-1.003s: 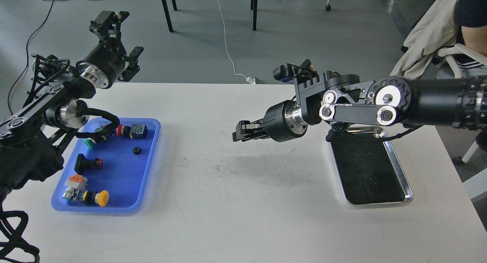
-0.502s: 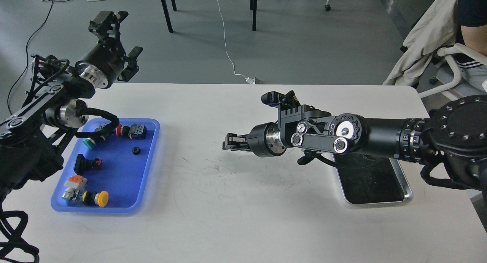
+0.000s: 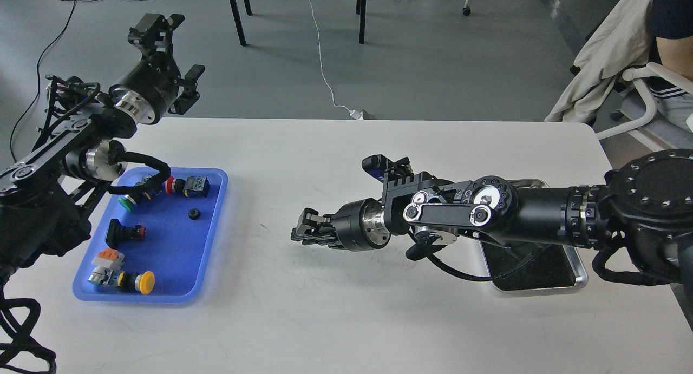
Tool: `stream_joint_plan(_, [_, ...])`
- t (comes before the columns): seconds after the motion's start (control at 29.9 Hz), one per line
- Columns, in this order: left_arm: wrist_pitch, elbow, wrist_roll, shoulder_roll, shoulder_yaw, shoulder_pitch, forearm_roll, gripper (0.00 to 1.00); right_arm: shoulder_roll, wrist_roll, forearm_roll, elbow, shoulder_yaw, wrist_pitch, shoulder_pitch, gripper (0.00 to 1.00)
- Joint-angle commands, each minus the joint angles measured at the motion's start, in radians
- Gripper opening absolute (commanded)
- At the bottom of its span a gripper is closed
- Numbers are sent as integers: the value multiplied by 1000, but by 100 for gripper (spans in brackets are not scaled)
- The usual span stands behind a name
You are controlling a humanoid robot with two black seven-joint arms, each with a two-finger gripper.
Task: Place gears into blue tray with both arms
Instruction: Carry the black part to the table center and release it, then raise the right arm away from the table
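1. Black right gripper [image 3: 299, 234] hangs over bare white table [image 3: 303, 309], well right of the tray [image 3: 214, 238]; its fingers look close together, but whether they hold anything cannot be told.
2. Left gripper [image 3: 172, 49] is raised beyond the tray's far edge, fingers spread and holding nothing.
3. One gear [image 3: 193, 214], a small black ring, lies in the tray near its right rim, among push buttons [image 3: 142, 281].
4. No writing is readable.

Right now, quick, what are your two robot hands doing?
Left gripper: open, holding nothing.
Right gripper: fingers look together, but I cannot tell if it holds anything.
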Motion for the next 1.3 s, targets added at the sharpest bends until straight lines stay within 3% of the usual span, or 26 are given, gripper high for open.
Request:
stream_joint_plan(0.0, [0, 0, 0, 1, 1, 0, 0, 100, 0, -35, -9, -4, -2, -3, -15, 5])
stream_joint_plan(0.2, [0, 0, 0, 2, 4, 1, 0, 100, 0, -74, -15, -26, -3, -5, -38, 10])
stream_joint_plan(0.33, [0, 0, 0, 2, 4, 3, 0, 100, 0, -75, -13, -32, -3, -14, -44, 21])
stream_joint_plan(0.4, [0, 0, 0, 2, 4, 3, 0, 100, 0, -75, -12, -32, -3, -17, -44, 37])
stream_joint_plan(0.47, [0, 0, 0, 2, 5, 5, 0, 100, 0, -75, -6, -33, -5, -19, -44, 47])
stream_joint_plan(0.64, [0, 0, -2, 2, 7, 8, 0, 100, 0, -72, 2, -43, 9, -19, -37, 92])
stream_joint_plan(1.27, [-2, 2, 9, 1, 11, 0, 15, 100, -37, -64, 24, -67, 262, 57, 60, 97])
